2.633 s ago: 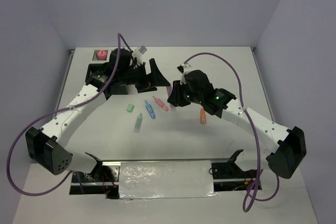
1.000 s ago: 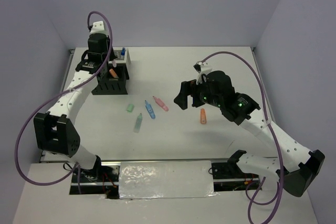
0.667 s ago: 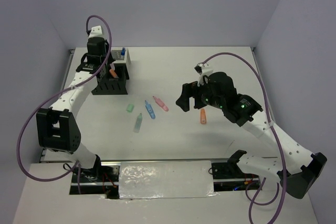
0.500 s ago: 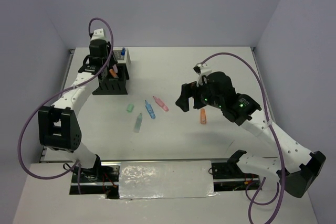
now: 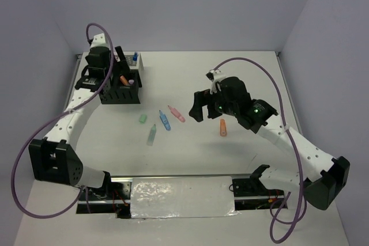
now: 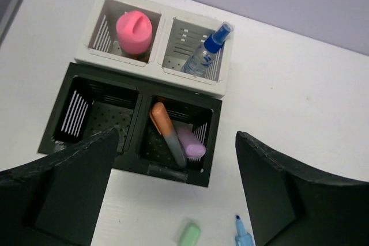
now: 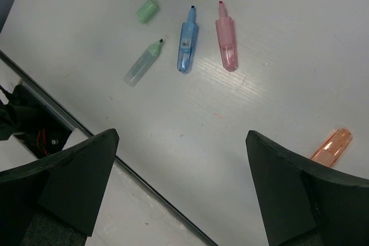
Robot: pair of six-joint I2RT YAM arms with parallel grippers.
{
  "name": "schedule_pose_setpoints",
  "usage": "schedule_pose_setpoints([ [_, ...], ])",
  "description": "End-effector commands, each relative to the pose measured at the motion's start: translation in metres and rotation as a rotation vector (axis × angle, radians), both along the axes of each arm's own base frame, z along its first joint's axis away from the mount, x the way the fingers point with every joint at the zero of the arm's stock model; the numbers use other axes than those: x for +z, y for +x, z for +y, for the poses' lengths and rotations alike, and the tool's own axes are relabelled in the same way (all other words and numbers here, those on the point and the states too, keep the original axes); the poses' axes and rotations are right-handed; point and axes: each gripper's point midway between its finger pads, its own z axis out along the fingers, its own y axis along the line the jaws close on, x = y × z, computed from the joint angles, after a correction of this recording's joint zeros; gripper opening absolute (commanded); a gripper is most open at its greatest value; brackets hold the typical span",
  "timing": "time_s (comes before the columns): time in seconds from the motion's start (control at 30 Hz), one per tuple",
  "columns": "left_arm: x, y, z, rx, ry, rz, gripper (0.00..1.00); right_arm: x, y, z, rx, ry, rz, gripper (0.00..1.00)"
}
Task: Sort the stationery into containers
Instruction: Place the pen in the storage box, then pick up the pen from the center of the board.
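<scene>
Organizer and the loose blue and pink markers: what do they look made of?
Organizer: probably rigid plastic, matte black and cream sections, with moulded slots and perforations. Blue marker and pink marker: seemingly translucent plastic, slightly glossy barrels.

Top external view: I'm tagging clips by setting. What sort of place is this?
Likely a robotics lab test cell: a white table boxed by plain panels, a left arm and right arm bolted at its edge, loose markers by a desk organizer.
</scene>
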Motion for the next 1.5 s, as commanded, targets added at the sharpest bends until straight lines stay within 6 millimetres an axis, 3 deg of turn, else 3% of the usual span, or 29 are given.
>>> schedule_pose_setpoints([
  [0.0,0.046,-0.022,0.010,0.052,-0.021,-0.017,0.95,0.002,0.011,0.013,-0.014,0.017,0.013,1.00],
  [0.07,0.055,-0.034,0.005,0.039,-0.054,0.008,0.95,-0.016,0.020,0.011,-0.096,-0.054,0.078,0.99],
  [0.1,0.046,-0.046,0.004,0.031,-0.055,0.070,0.95,-0.030,0.023,0.014,-0.116,-0.093,0.115,0.99],
  [0.13,0.045,-0.054,0.002,0.021,-0.066,0.086,0.95,-0.029,0.027,0.017,-0.158,-0.102,0.116,0.98],
  [0.27,0.026,-0.091,-0.003,-0.016,-0.084,0.187,0.96,-0.040,0.017,0.057,-0.072,-0.126,0.131,0.90],
  [0.3,0.024,-0.097,-0.006,-0.034,-0.097,0.197,0.96,-0.056,0.018,0.065,-0.060,-0.172,0.154,0.87],
  [0.33,0.015,-0.107,-0.008,-0.042,-0.111,0.231,0.96,-0.051,0.022,0.075,-0.070,-0.178,0.151,0.81],
  [0.4,0.017,-0.120,-0.016,-0.076,-0.146,0.235,0.96,-0.079,0.023,0.079,-0.124,-0.300,0.187,0.73],
  [0.43,0.011,-0.129,-0.018,-0.080,-0.162,0.267,0.96,-0.071,0.029,0.087,-0.184,-0.277,0.199,0.69],
  [0.5,0.007,-0.137,-0.021,-0.098,-0.173,0.289,0.96,-0.091,0.024,0.100,-0.202,-0.323,0.239,0.69],
  [0.53,0.003,-0.144,-0.019,-0.087,-0.168,0.322,0.96,-0.085,0.027,0.112,-0.235,-0.287,0.251,0.67],
  [0.57,0.003,-0.148,-0.016,-0.074,-0.162,0.332,0.96,-0.091,0.021,0.113,-0.255,-0.314,0.274,0.66],
  [0.6,0.004,-0.150,-0.014,-0.062,-0.156,0.339,0.96,-0.097,0.019,0.128,-0.292,-0.315,0.286,0.66],
  [0.67,0.014,-0.158,-0.007,-0.023,-0.146,0.342,0.96,-0.108,0.011,0.141,-0.308,-0.337,0.311,0.66],
  [0.7,0.020,-0.159,-0.007,-0.023,-0.146,0.338,0.96,-0.127,0.006,0.148,-0.309,-0.368,0.336,0.66],
  [0.73,0.032,-0.158,-0.007,-0.025,-0.148,0.320,0.96,-0.127,0.000,0.162,-0.314,-0.347,0.347,0.66],
  [0.8,0.034,-0.161,-0.005,-0.019,-0.138,0.324,0.95,-0.148,-0.007,0.172,-0.318,-0.381,0.375,0.66],
  [0.9,0.034,-0.161,0.000,0.000,-0.121,0.303,0.97,-0.158,-0.010,0.191,-0.333,-0.385,0.385,0.68],
  [0.97,0.032,-0.163,0.005,0.014,-0.100,0.308,0.98,-0.174,-0.009,0.184,-0.373,-0.454,0.386,0.68],
  [1.17,0.024,-0.167,-0.006,-0.040,-0.129,0.325,0.98,-0.196,-0.007,0.193,-0.396,-0.444,0.407,0.68],
  [1.47,0.025,-0.174,-0.021,-0.097,-0.091,0.327,0.98,-0.216,0.000,0.214,-0.390,-0.422,0.421,0.65],
])
